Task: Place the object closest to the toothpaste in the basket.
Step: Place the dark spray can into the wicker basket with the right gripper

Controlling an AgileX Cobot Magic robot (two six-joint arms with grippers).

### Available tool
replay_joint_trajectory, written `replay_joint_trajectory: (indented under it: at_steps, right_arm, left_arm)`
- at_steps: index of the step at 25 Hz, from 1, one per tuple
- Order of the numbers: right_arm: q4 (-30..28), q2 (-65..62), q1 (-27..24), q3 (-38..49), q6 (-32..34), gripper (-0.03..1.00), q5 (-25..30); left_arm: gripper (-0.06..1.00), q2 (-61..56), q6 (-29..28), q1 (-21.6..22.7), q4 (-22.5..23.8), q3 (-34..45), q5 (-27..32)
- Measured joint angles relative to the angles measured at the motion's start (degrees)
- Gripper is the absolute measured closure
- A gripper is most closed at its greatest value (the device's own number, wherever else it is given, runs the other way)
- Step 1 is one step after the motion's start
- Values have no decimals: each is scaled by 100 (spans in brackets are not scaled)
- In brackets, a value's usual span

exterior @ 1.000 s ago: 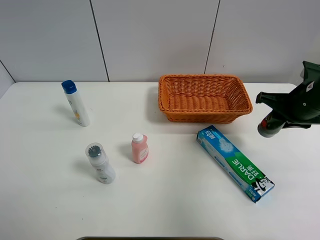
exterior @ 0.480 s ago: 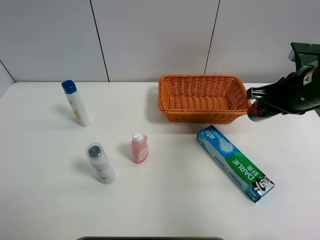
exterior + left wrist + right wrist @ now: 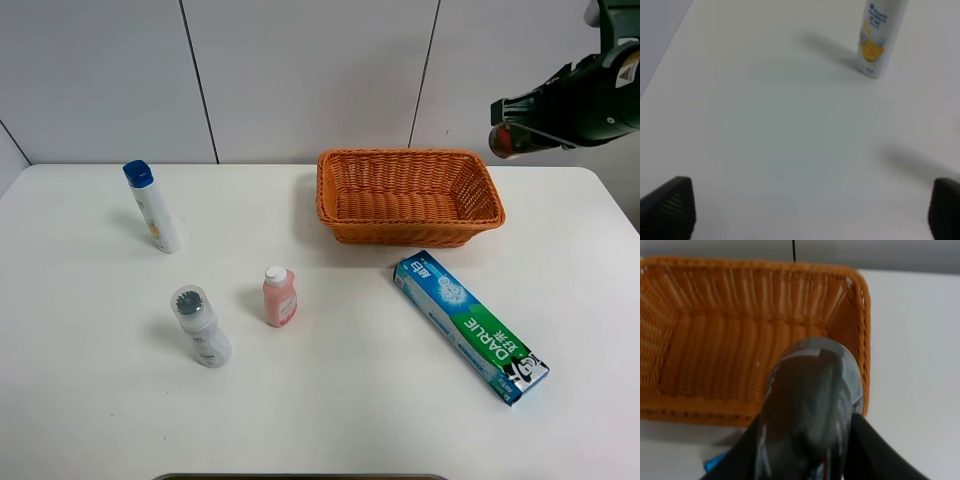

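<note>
The toothpaste box (image 3: pixel 470 325), blue and green, lies on the white table in front of the orange wicker basket (image 3: pixel 408 228). My right gripper (image 3: pixel 522 122) is shut on a dark grey bottle (image 3: pixel 503 140) and holds it in the air above the basket's right end. In the right wrist view the bottle (image 3: pixel 810 405) sits between the fingers (image 3: pixel 863 450), over the basket's right wall (image 3: pixel 862 340), with a corner of the toothpaste box (image 3: pixel 716 463) below. My left gripper (image 3: pixel 810 210) is open and empty over bare table.
A white bottle with a blue cap (image 3: pixel 152 207) stands at the back left and also shows in the left wrist view (image 3: pixel 880 37). A small pink bottle (image 3: pixel 279 297) and a white bottle with a grey cap (image 3: pixel 200 327) stand left of centre.
My right gripper has risen from low at the table's right side, moving left and back with the dark bottle, to above the basket's right end. Nothing else has moved.
</note>
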Motion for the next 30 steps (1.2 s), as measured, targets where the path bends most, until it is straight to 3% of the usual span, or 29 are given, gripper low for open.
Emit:
replay_joint_trajectory:
  at_steps: [15,21,30]
  right_arm:
    - [748,2186,86,-1740,-1349,61,137]
    - [1149,2786,91,-1974,-1742,61,144]
    - [1399,3577,91,-2002,-1932,61,-273]
  left_arm:
    - [0,0,0,0,0,0,0]
    - [0,0,0,0,0,0,0]
    - [0,0,0,0,0,0,0]
